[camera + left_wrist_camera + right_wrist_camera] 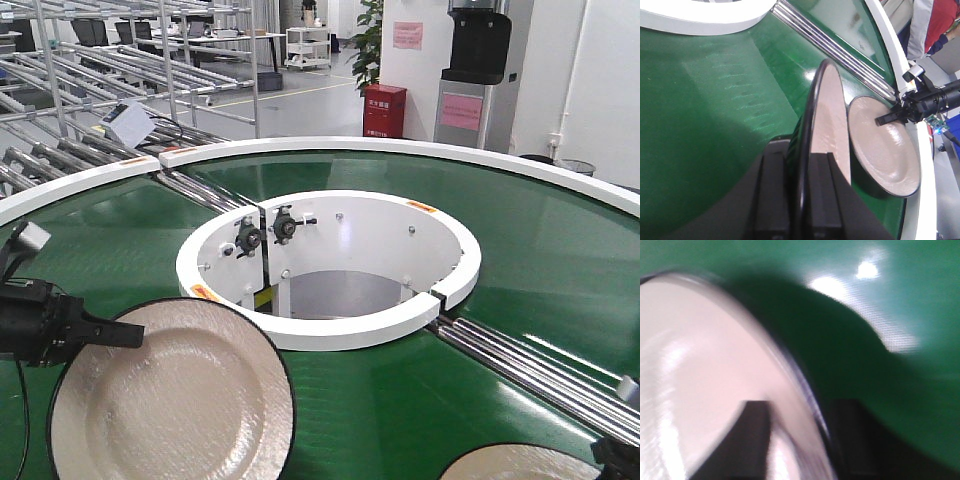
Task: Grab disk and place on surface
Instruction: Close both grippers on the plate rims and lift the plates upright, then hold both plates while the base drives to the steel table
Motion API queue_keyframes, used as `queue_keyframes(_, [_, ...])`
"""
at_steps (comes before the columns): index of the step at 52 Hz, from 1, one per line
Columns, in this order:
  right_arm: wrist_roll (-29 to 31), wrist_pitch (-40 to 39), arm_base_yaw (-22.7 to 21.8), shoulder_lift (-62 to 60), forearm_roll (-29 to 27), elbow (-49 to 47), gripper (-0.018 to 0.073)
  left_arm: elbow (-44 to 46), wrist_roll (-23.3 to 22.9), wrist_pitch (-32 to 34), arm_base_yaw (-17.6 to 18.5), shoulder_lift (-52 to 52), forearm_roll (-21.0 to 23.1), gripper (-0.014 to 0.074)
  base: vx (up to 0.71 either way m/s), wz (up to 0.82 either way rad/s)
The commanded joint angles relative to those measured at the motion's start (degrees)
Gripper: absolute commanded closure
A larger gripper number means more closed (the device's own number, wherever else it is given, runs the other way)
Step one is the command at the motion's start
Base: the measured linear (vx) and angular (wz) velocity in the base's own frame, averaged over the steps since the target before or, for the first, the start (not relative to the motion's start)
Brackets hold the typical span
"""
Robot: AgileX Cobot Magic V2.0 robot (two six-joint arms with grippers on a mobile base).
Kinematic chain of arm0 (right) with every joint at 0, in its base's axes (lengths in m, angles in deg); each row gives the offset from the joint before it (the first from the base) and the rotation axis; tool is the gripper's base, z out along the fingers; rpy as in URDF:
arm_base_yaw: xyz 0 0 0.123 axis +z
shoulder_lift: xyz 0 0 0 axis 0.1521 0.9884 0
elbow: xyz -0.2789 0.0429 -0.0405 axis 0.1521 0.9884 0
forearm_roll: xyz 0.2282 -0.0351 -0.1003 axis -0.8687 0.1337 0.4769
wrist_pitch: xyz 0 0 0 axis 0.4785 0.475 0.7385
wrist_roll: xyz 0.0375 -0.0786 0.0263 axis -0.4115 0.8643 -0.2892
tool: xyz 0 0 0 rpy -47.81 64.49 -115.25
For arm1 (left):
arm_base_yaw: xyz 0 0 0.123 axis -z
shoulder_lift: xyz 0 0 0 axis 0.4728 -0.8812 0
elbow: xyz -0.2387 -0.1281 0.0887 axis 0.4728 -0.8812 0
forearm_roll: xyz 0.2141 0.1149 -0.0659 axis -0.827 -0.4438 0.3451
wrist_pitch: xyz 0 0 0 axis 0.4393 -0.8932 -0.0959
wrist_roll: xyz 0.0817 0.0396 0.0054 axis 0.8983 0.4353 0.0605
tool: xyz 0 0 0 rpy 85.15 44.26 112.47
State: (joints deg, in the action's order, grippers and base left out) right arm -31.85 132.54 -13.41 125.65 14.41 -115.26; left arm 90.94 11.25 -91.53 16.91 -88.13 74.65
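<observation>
A broad green conveyor belt [520, 250], smooth and slightly glossy, curves in a ring across the whole front view. A white outer rim [400, 148] borders it at 12 o'clock. At the centre stands a white hub ring [330, 335], a low round wall that is open in the middle. Bright steel rollers [530, 365] cross the belt from the hub toward 4 o'clock.

The disk [170, 400] is a round, shallow plate with a speckled cream face and a thin black rim. It sits over the belt at 7 o'clock from the hub, tilted so that its face turns up toward the camera. Whether its lower edge touches the belt cannot be told. In the left wrist view it appears edge-on as a narrow sliver, long axis running from 6 to 12 o'clock, cream face turned toward 3 o'clock.

A second disk [885, 150] of the same make lies at 5 o'clock from the hub, near the outer rim.

The left pincer [799, 200], black and blocky, is clamped on the first disk's rim, one finger on each side. The right pincer [805, 440] has its fingers astride the second disk's rim and appears closed on it, though its wrist view is blurred.
</observation>
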Motion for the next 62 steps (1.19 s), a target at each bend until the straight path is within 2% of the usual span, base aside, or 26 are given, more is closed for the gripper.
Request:
queue_keyframes(1, [1.18, 1.4, 0.29, -2.79, -3.07, -1.39, 0.0575, 1.52, -0.52, -2.66, -0.14, 3.38, 8.26, 0.0604, 0.0, 0.0])
queue_keyframes(7, [0.75, 3.23, 0.02, -3.41, -3.59, -1.39, 0.0573, 1.52, -0.52, -2.23, -0.14, 3.38, 8.26, 0.0604, 0.0, 0.0])
queue_keyframes(17, [0.75, 4.08, 0.02, -8.86, -11.78, -1.52, 0.0569, 1.52, -1.19, -1.64, -0.14, 3.38, 8.64, 0.0604, 0.0, 0.0])
queue_keyframes(30, [-2.77, 4.27, 0.02, -20.37, -20.09, -1.58, 0.0568, 1.52, -2.51, -3.23, -1.13, 3.49, 16.77, 0.0604, 0.0, 0.0])
queue_keyframes(44, [-6.41, 2.17, 0.02, -30.97, -26.67, -1.58, 0.0568, 1.52, -9.36, -4.66, -4.14, 3.58, 23.64, 0.0604, 0.0, 0.0])
queue_keyframes(52, [-6.98, 2.15, 0.02, -34.01, -30.76, -1.58, 0.0568, 1.52, -10.76, -4.66, -4.14, 5.47, 24.29, 0.0604, 0.0, 0.0])
queue_keyframes(62, [-7.04, 2.68, 0.02, -35.42, -33.02, -1.58, 0.0568, 1.52, -11.24, -4.66, -4.14, 9.99, 24.06, 0.0604, 0.0, 0.0])
